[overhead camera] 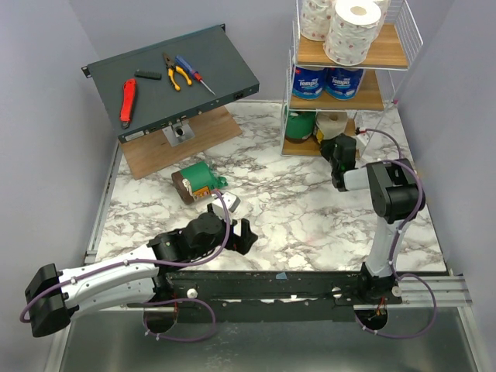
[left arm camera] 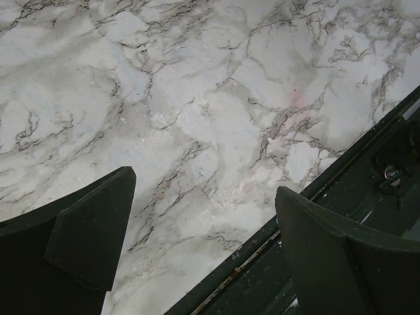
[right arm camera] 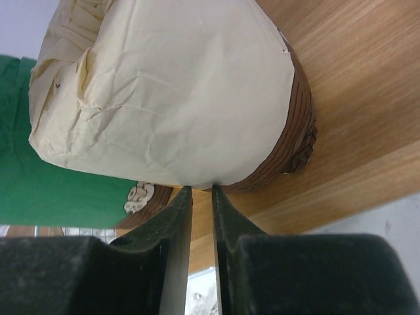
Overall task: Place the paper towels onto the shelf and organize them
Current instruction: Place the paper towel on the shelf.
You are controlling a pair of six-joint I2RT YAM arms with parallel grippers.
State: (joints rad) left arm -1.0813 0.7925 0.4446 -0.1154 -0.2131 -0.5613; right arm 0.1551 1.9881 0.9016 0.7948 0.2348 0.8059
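The cream roll (right arm camera: pixel 177 98) is sitting on the bottom board of the shelf (overhead camera: pixel 387 48), its brown end facing right in the right wrist view. A green roll (overhead camera: pixel 298 124) is standing just beside it on the same board. On the tier above, two blue rolls (overhead camera: pixel 308 81) are sitting side by side. On the basket-sided top tier, white rolls (overhead camera: pixel 355 31) with pink speckles are crowding together. A second green roll (overhead camera: pixel 200 182) with brown ends is lying on its side on the marble table (overhead camera: pixel 302 209), well apart from the shelf and left of centre.

The right claw (right arm camera: pixel 202 190) is reaching into the bottom tier. Its fingers are pressing nearly together with only a thin slit between them, gripping nothing, and their tips are meeting the lower edge of the cream roll. The left claw (left arm camera: pixel 205 184) is hovering released, jaws spread wide over bare marble near the table's front edge, with the second green roll a little beyond it.

At the back left, a dark panel (overhead camera: pixel 221 58) is leaning on a wooden board (overhead camera: pixel 155 151), and a red cutter (overhead camera: pixel 126 101), pliers (overhead camera: pixel 174 71) and a screwdriver (overhead camera: pixel 194 74) are lying on it.
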